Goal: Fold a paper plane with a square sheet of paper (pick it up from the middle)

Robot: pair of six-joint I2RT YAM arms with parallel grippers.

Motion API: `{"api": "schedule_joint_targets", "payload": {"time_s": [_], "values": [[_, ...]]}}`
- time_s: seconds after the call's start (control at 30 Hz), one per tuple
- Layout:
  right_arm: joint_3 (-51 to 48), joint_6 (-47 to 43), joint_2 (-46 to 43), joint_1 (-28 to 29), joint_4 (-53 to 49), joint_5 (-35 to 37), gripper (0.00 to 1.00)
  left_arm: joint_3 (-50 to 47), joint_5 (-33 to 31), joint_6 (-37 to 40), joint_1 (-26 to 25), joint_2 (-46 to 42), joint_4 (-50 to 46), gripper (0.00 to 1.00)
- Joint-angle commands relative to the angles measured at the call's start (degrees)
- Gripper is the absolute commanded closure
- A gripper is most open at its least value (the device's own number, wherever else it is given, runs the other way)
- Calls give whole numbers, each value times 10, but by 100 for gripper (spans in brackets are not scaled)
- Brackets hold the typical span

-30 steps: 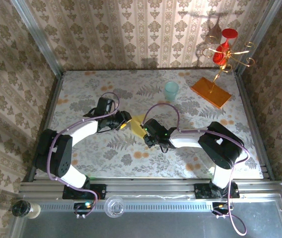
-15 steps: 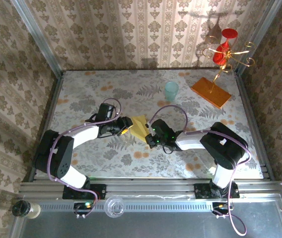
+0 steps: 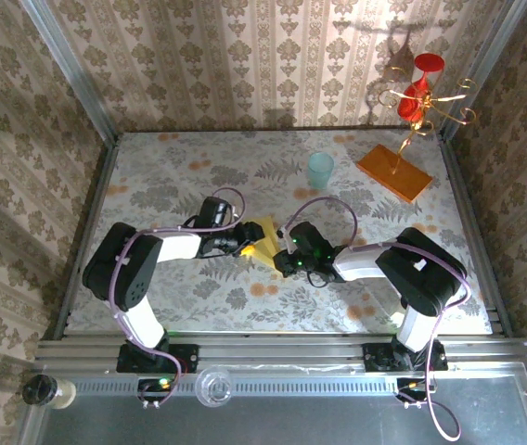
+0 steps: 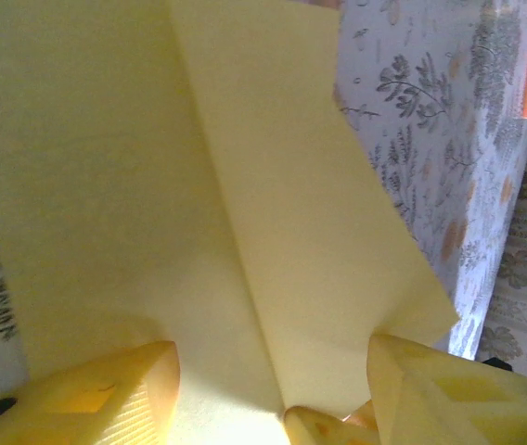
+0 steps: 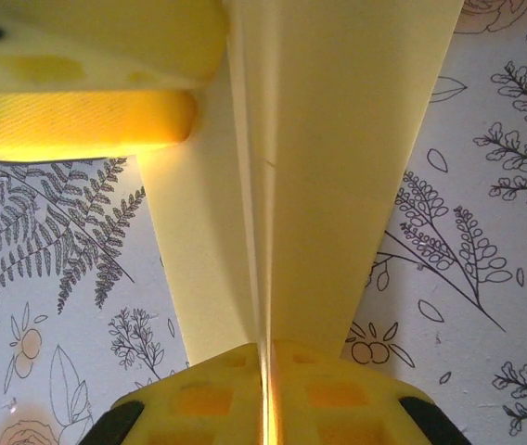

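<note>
Right end effector (image 5: 265,371) clenched on paper plane (image 5: 338,167) crease, left end effector (image 4: 273,375) released, jaws straddling it, mid-worktop (image 3: 152,176).

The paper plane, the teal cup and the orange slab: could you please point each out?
paper plane (image 3: 263,234), top external view, on its yellow upper flap.
teal cup (image 3: 320,171), top external view, on its body.
orange slab (image 3: 381,169), top external view, on its bare left half.

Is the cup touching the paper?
No, the cup stands upright well behind the paper, with a plain gap between them.
</note>
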Motion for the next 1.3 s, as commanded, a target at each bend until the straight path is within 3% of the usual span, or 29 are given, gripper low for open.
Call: {"api": "schedule_joint_targets", "payload": {"time_s": [0.0,0.3,0.47,0.83,1.27], "values": [[-19,7,2,1,-58,-14,87,10,13,-8,-4,14,22,43],[-2,10,-3,1,-80,-17,84,22,-15,12,-6,21,-62,43],[35,33,-18,2,-133,-24,78,37,-31,27,-10,42,-122,46],[79,53,-22,9,-177,-12,73,35,-31,26,-13,52,-127,46],[113,71,10,12,-183,12,74,32,-29,25,-13,53,-126,46]]}}
